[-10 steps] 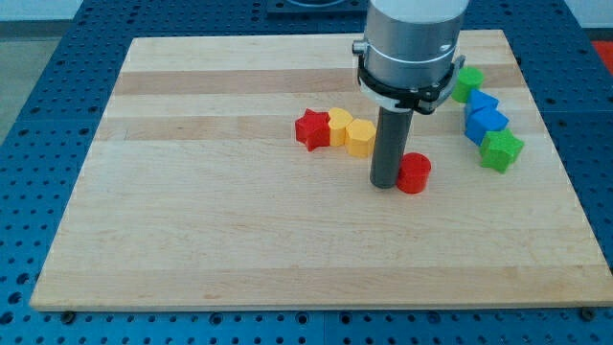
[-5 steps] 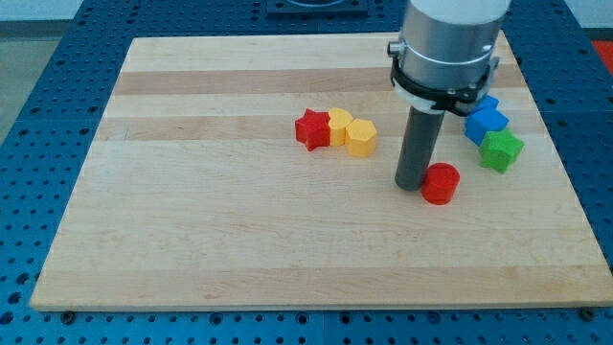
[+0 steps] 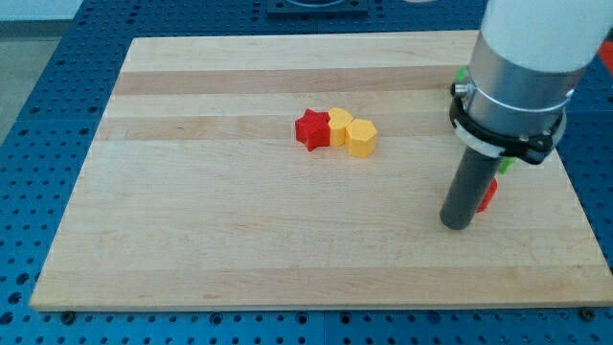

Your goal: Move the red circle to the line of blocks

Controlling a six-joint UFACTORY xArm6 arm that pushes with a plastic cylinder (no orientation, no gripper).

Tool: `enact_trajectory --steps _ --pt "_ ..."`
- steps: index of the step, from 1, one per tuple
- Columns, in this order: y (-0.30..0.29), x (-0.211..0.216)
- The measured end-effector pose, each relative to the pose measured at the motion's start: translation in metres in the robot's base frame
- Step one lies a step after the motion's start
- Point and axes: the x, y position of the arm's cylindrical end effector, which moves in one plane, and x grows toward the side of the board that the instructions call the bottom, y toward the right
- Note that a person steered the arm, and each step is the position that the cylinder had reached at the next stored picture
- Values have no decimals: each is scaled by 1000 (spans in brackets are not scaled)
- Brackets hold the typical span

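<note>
My tip [image 3: 457, 226] rests on the board at the view's right, low down. The red circle [image 3: 489, 195] is right behind it on its right side, mostly hidden by the rod; only a red sliver shows. A sliver of a green block [image 3: 505, 165] shows just above the red circle, and another green sliver [image 3: 462, 73] shows by the arm's upper left edge. The rest of the line of blocks at the right is hidden behind the arm.
A red star [image 3: 310, 128], a yellow block [image 3: 339, 126] and a yellow hexagon [image 3: 361, 138] sit touching in a row near the middle of the wooden board [image 3: 239, 211]. The board's right edge lies close to the rod.
My tip has slid right and down, pushing the red circle with it. The arm now covers the blue and green blocks that showed earlier.
</note>
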Motion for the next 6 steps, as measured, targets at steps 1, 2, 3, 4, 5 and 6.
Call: enact_trajectory --steps 1,2,3,4,5,6 --pt "1 -4" --pt "1 -14" --pt "6 -14" --pt "12 -15" --pt "20 -22" --pt "26 -29"
